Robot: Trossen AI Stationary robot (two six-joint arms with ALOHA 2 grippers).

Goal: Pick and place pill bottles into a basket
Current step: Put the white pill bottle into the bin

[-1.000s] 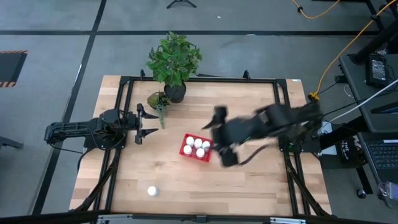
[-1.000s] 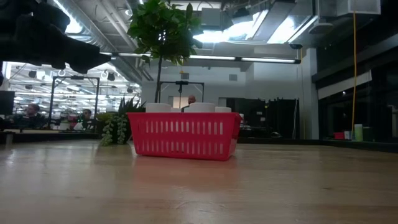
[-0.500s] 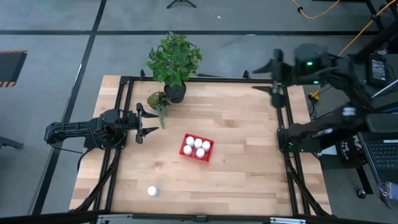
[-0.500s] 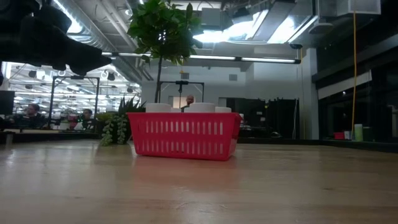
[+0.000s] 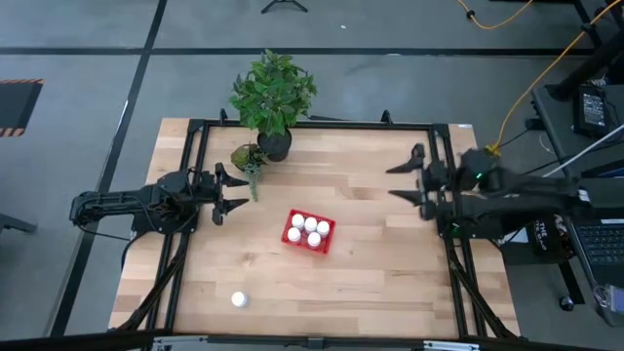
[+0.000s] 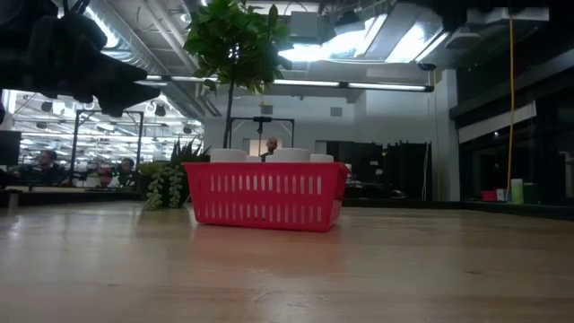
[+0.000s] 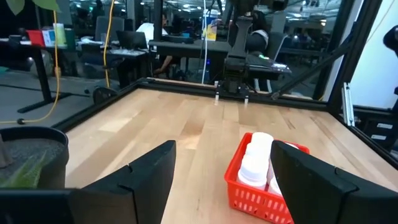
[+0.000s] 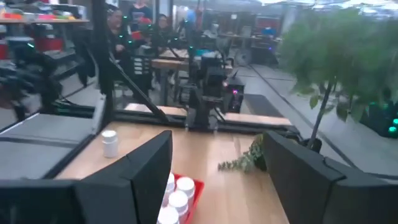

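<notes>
Sitting mid-table, basket (image 5: 309,231) lies between open, empty left tool (image 5: 230,194) and right tool (image 5: 407,180).

Five bottles (image 5: 310,227) in basket (image 5: 329,239); one apart (image 5: 238,299)

Open workshop hall, seen beyond a wooden table (image 5: 380,253)

Grey floor (image 5: 78,39) is crossed by dark lines; ceiling strip lights (image 6: 350,85) are lit at 12 o'clock; desks (image 7: 180,46) are ranged behind.

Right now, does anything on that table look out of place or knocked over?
One pill bottle stands alone near the table's front edge, upright, apart from the red basket where the other bottles sit. Nothing looks spilled or damaged.
</notes>
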